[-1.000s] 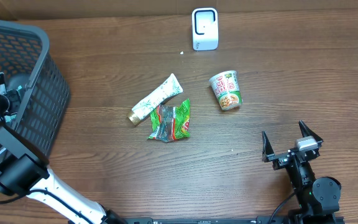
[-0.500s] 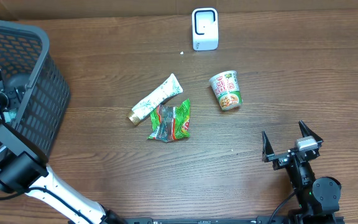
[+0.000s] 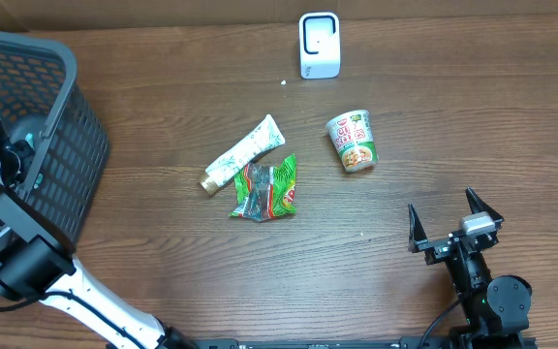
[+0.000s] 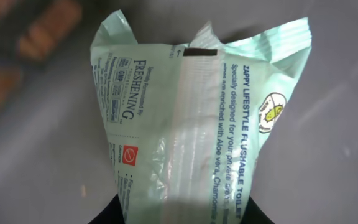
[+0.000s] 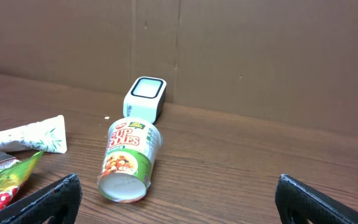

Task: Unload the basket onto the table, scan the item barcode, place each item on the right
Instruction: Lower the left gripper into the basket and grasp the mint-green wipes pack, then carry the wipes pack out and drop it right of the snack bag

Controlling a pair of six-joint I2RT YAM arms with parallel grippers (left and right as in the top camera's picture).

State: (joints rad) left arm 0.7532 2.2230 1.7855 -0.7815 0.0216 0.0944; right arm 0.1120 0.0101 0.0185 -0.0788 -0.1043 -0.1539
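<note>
Your left fingers [image 4: 107, 218] have just pinched the wipes packet [image 4: 191, 124]; right fingers [image 5: 55, 199] gape. Lift it to the scanner [image 3: 319, 44] next.

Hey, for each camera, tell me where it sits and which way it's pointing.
Overhead: above the table, looking straight down at basket, scanner, cup noodles; left arm, right end effector show.
Left wrist: on the left arm, facing a wipes pack pinched between its fingers.
Right wrist: low, facing forward at cup noodles and scanner; open fingertips show.
Overhead and right wrist share cup noodles and scanner.
</note>
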